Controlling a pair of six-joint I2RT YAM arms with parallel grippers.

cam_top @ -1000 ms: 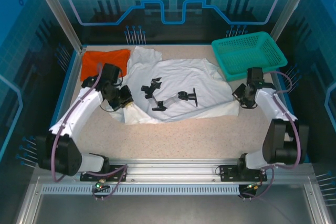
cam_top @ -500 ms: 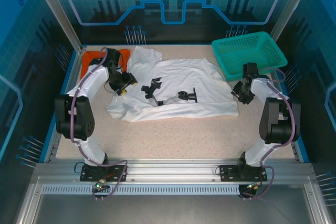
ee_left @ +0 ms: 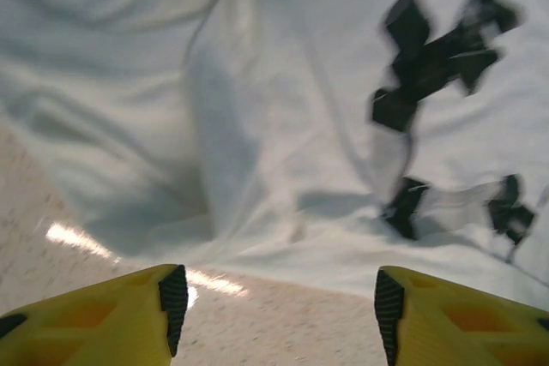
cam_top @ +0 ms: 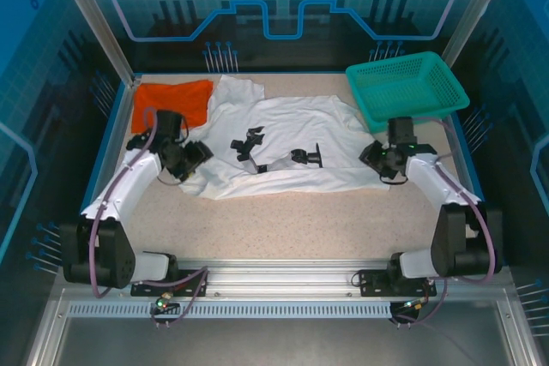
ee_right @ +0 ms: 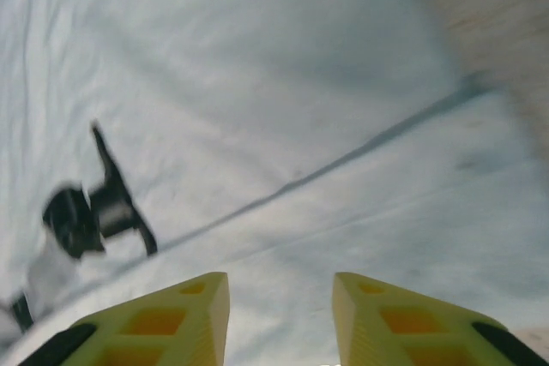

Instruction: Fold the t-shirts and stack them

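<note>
Nearest lies bare, speckled worktop (cam_top: pixel 292 220). Beyond it the left fingers (cam_top: pixel 196 157) are well above the left hem of the white t-shirt (cam_top: pixel 300 126), spread wide with nothing between them; the wrist view shows cloth ahead and worktop beneath. The right fingers (cam_top: pixel 378 160) hover over the shirt's right edge, parted by a narrower gap and empty. The shirt lies spread and rumpled mid-worktop, black printed graphic (cam_top: pixel 249 145) facing up. Farther back, the orange-red t-shirt (cam_top: pixel 171 102) lies in the far left corner, just beside the white one. A teal mesh basket (cam_top: pixel 407 87) stands far right.
</note>
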